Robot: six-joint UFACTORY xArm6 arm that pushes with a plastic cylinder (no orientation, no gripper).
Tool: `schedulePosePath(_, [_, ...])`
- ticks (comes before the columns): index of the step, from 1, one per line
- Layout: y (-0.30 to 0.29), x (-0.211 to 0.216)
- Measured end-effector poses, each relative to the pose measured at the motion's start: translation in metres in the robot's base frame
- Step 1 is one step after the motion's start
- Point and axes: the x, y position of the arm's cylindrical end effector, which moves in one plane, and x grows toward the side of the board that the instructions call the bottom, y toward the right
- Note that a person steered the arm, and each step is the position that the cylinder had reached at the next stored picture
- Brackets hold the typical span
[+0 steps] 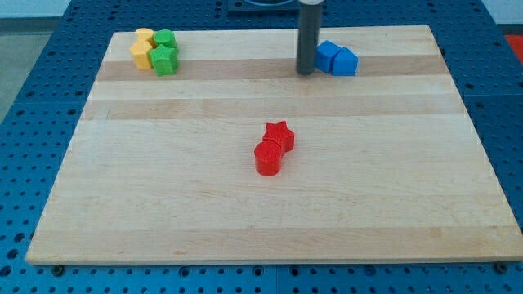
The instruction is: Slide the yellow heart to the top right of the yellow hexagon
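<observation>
Camera view: two yellow blocks [144, 47] are seen packed together in the board's top-left corner, well to the view's left of my tip [306, 73]; which is the heart and which the hexagon cannot be told. Two green blocks [164, 51] are pressed against them on the side nearer the tip. No gripper is fitted, so nothing is held; the rod end rests on the wooden board [392, 204], just left of two blue blocks [337, 58]. A red star [279, 135] and red cylinder [267, 158] are found below the tip. The slide is judged not yet begun.
</observation>
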Motion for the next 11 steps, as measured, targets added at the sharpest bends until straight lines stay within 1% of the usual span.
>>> schedulePosePath(1, [-0.071,0.018])
schedulePosePath(2, [-0.156,0.035])
schedulePosePath(3, [-0.241,0.035])
schedulePosePath(4, [-0.307,0.015])
schedulePosePath(5, [-0.340,0.001])
schedulePosePath(6, [-0.340,-0.009])
schedulePosePath(8, [-0.334,-0.085])
schedulePosePath(9, [-0.314,-0.107])
schedulePosePath(10, [-0.278,-0.117])
schedulePosePath(11, [-0.269,-0.117])
